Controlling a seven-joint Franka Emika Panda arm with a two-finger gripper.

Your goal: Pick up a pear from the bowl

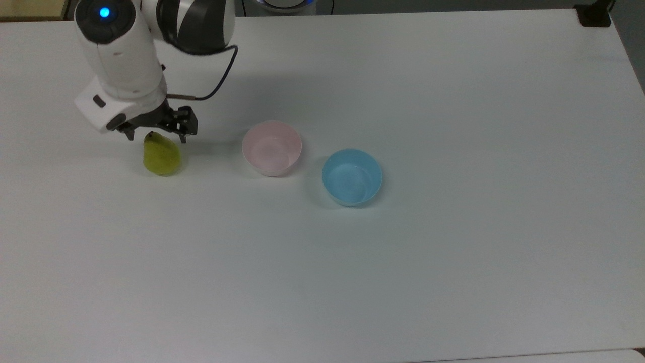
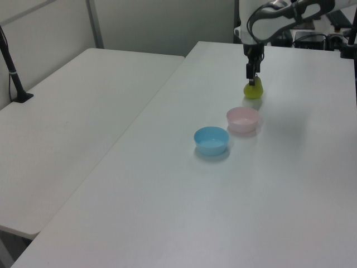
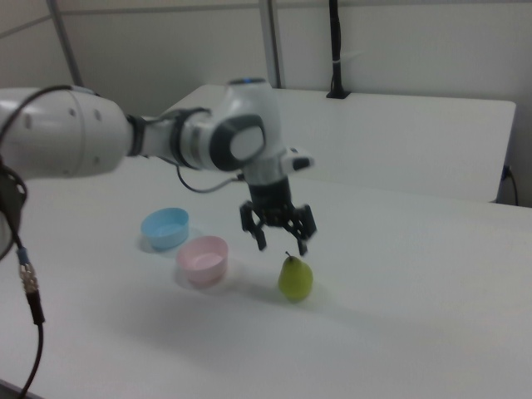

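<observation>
Gripper point(image 1: 156, 132) is seen spread apart & empty just above the pear point(image 1: 161, 154), which stands upright on the bench point(image 1: 453, 252), well apart from the pink bowl point(image 1: 272, 147), so removal from the bowl is judged done w/ nothing apparently left.

Smooth matt white surface point(image 1: 453, 277); pink bowl point(image 1: 271, 147) and blue bowl point(image 1: 351, 176) look plastic; the arm's shell point(image 1: 121, 60) glossy white.
</observation>
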